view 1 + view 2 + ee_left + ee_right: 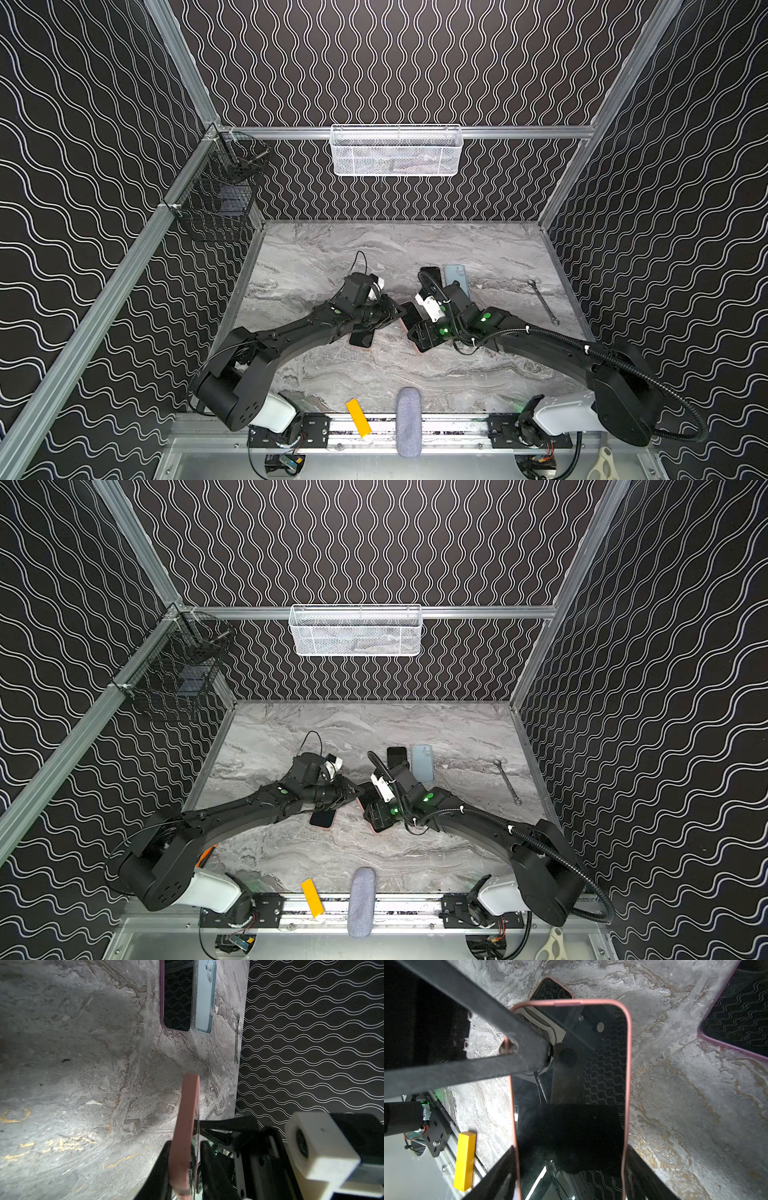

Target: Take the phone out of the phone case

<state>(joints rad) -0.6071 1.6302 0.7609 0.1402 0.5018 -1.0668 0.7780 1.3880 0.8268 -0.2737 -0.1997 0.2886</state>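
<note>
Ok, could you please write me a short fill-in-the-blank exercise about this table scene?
1. The right gripper holds a phone case coloured ___.
2. In both top views, the wrench lies near the table's ___ edge.
3. The block by the table's front edge is ___.
4. The basket on the back wall is ___.
Missing words: pink, right, yellow, white.

Black walls point(415, 62) with white wavy lines, aluminium rails point(519, 132), grey marbled counter point(374, 374); white mesh basket point(395, 156) and black wire basket point(216, 199) hang from rails
</note>
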